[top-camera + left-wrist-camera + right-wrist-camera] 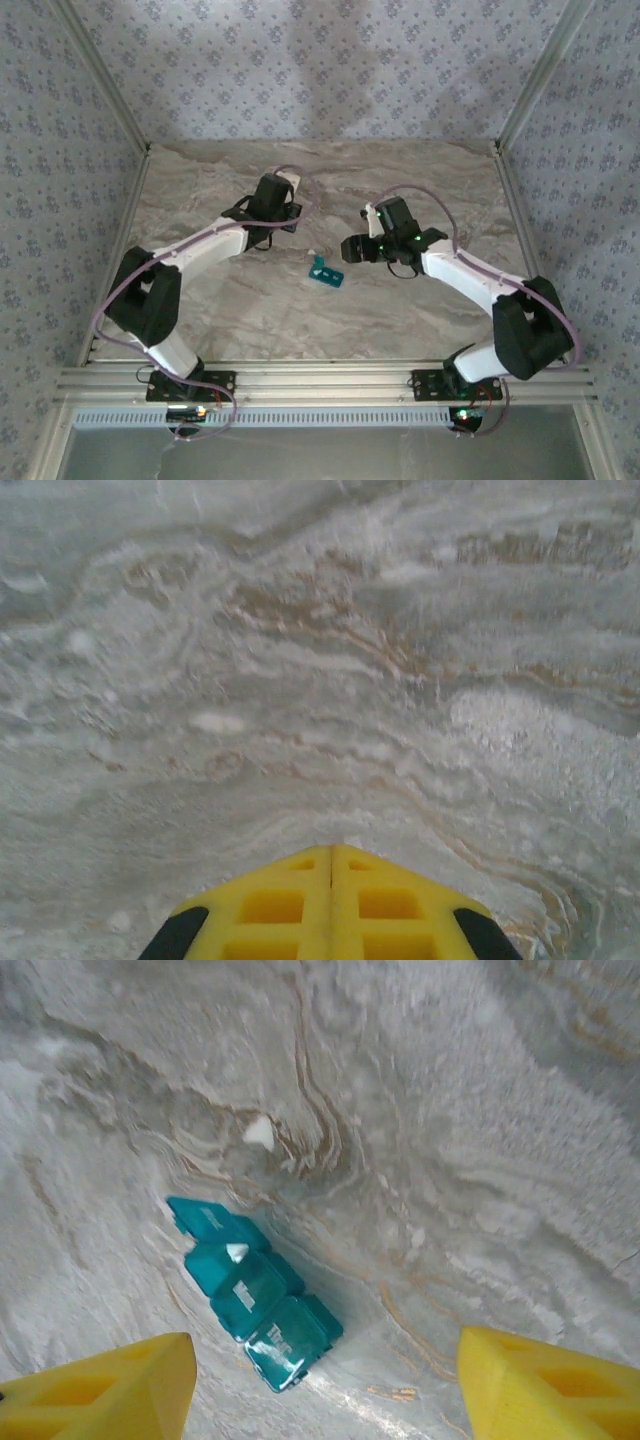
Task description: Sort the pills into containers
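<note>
My right gripper (325, 1345) is spread near the strip (255, 1295); my left gripper (331, 855) is pressed together. Descending off-centre, I could flick the pill (259, 1132) beside the strip away.

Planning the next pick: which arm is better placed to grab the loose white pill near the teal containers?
Probably right. The right gripper stands open with the white pill and containers just ahead of it; the left gripper is shut over bare table.

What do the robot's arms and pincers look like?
The left arm and right arm are white tubes with black joints and purple cables along them. The right one has green lights. The left pincer and right pincer have bright yellow fingers with square hollows.
</note>
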`<control>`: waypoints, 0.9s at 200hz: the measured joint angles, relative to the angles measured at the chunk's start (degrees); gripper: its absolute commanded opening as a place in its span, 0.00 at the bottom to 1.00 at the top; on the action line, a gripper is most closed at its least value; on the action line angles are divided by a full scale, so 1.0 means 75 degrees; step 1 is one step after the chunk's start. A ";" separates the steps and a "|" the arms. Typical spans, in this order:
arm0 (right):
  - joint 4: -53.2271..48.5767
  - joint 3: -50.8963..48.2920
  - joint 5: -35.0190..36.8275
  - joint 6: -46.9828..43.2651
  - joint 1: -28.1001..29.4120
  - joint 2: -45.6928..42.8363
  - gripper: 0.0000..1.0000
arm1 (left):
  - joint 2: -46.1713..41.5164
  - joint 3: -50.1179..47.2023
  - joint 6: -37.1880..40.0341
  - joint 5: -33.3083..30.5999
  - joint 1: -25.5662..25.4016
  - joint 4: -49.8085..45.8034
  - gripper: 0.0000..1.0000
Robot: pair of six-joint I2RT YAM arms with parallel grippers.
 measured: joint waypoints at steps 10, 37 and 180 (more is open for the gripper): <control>-0.0012 0.0000 0.0009 0.0000 0.0090 0.0154 0.71 | 0.0178 0.0131 0.0015 0.0213 0.0000 -0.0187 0.00; -0.0041 0.0000 0.0099 -0.0003 0.0350 0.0560 0.71 | 0.0656 0.0557 0.0006 0.0731 -0.0047 -0.0568 0.00; -0.0096 0.0038 0.0539 -0.0006 0.0758 0.1518 0.70 | 0.1183 0.0880 -0.0169 0.1903 -0.0230 -0.0799 0.00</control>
